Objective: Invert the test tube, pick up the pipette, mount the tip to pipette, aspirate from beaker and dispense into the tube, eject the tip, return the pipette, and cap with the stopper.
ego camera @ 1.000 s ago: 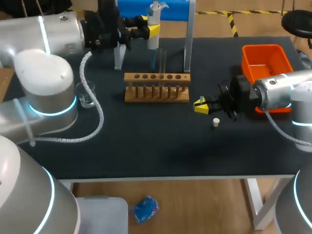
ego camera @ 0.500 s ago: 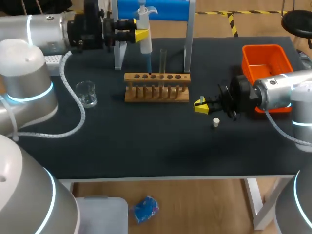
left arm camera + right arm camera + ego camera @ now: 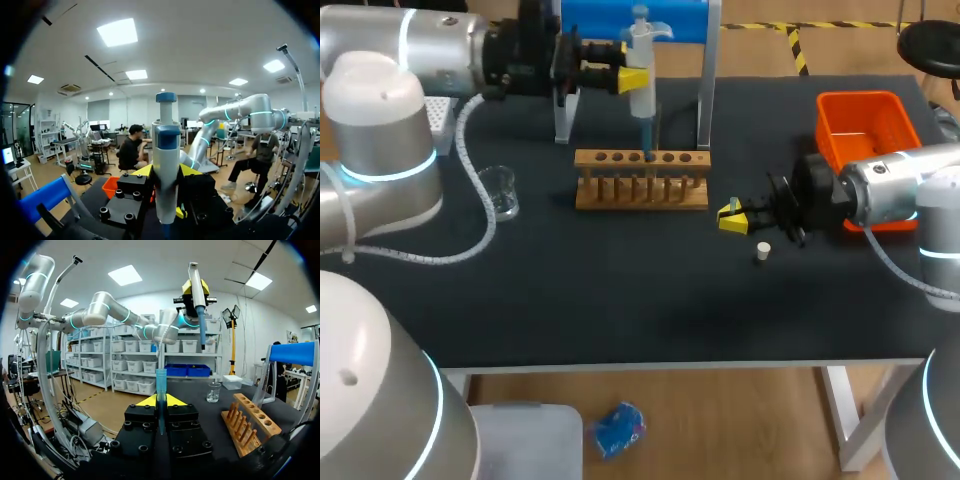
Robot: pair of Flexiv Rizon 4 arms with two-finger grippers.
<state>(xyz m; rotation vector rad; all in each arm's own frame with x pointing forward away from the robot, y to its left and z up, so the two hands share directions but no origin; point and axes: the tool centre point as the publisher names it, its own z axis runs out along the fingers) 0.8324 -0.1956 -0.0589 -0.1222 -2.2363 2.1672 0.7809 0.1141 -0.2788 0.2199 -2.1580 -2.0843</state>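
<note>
My left gripper [image 3: 632,78] is shut on the white pipette [image 3: 641,55], held upright above the table. The pipette's blue lower end hangs high in the air, nearer the front than the glass test tube [image 3: 655,118] standing in the wooden rack [image 3: 642,185]. From the left wrist, the pipette [image 3: 165,160] fills the space between the yellow fingers. My right gripper [image 3: 730,216] lies low beside the rack's right end. In the right wrist view it is shut on a thin translucent blue tip [image 3: 161,390] standing upright. The white stopper [image 3: 763,251] lies just in front of it. The glass beaker [image 3: 500,190] stands left of the rack.
An orange bin [image 3: 860,125] sits at the back right, behind my right arm. A stand with a blue top [image 3: 630,18] straddles the area behind the rack. A white tip box [image 3: 440,112] shows under my left arm.
My left arm carried the pipette a little left, then back right, and it now hangs high in the air, nearer the front than the test tube. The right arm has stayed still.
</note>
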